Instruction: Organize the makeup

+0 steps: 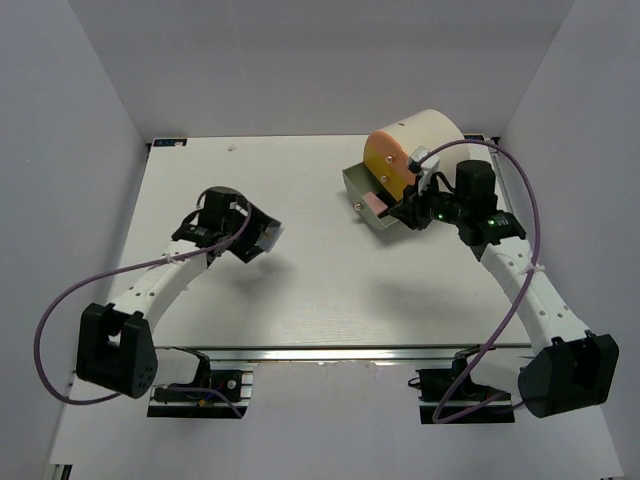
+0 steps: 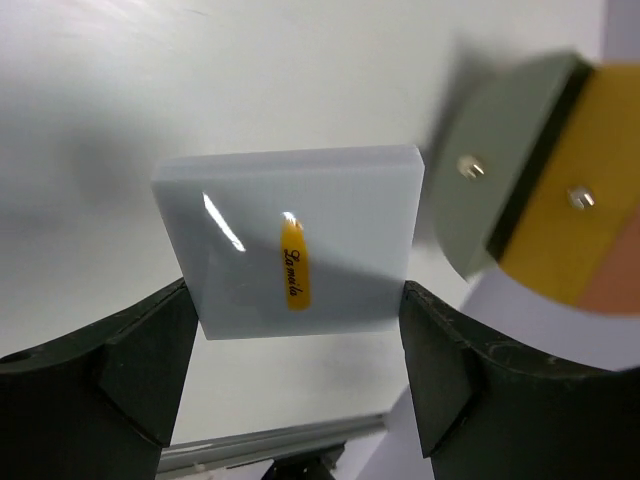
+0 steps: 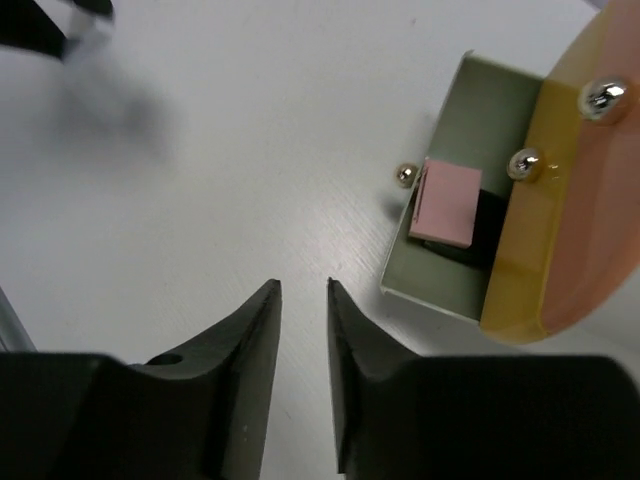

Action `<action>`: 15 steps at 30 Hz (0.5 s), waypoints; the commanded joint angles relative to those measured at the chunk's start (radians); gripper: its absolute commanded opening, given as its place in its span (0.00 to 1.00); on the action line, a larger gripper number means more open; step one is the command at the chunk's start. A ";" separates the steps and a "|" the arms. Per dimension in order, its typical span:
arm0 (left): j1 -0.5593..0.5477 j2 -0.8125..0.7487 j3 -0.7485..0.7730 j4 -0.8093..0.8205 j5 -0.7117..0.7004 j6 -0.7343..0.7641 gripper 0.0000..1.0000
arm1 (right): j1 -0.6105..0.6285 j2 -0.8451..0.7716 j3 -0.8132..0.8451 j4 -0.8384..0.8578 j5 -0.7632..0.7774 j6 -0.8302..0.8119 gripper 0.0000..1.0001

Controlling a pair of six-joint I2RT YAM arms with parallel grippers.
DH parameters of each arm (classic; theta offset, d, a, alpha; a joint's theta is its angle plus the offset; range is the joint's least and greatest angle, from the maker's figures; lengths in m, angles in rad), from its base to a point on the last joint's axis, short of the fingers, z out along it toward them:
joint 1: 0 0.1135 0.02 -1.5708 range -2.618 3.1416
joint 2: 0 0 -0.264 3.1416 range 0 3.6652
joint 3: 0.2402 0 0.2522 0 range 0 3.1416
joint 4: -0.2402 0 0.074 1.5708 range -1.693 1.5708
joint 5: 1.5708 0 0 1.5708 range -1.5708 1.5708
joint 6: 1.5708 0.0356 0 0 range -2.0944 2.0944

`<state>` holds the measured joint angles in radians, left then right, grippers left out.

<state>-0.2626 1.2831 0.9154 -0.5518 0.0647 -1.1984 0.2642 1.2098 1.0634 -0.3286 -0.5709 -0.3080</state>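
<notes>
My left gripper [image 1: 247, 232] is shut on the square pale grey compact [image 1: 264, 238] and holds it above the table at the left. In the left wrist view the compact [image 2: 290, 210] shows a glossy face with a yellow label, wedged between my fingers [image 2: 140, 350]. My right gripper [image 1: 408, 214] hangs beside the pulled-out grey drawer [image 1: 362, 190]; its jaws [image 3: 302, 285] stand a narrow gap apart with nothing between them. The flat pink square [image 3: 445, 203] lies in that drawer [image 3: 430, 275] on a dark item [image 3: 482, 232]. Lipstick tubes and discs are out of view.
The large cream cylinder [image 1: 432, 133] lies at the back right with orange and yellow drawer fronts [image 3: 585, 200] facing me. It also shows blurred in the left wrist view [image 2: 560, 230]. White walls enclose the table on three sides.
</notes>
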 commanded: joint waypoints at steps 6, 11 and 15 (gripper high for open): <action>-0.219 0.326 0.259 0.503 0.207 0.085 0.00 | -0.048 -0.107 0.064 0.204 0.072 0.132 0.18; -0.297 0.623 0.595 0.518 0.268 0.088 0.01 | -0.066 -0.133 0.040 0.201 0.097 0.139 0.18; -0.322 0.752 0.741 0.518 0.267 0.069 0.06 | -0.075 -0.147 0.020 0.195 0.097 0.141 0.19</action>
<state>-0.5747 2.0075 1.5753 -0.0692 0.2977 -1.1297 0.1982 1.0889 1.0843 -0.1730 -0.4889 -0.1848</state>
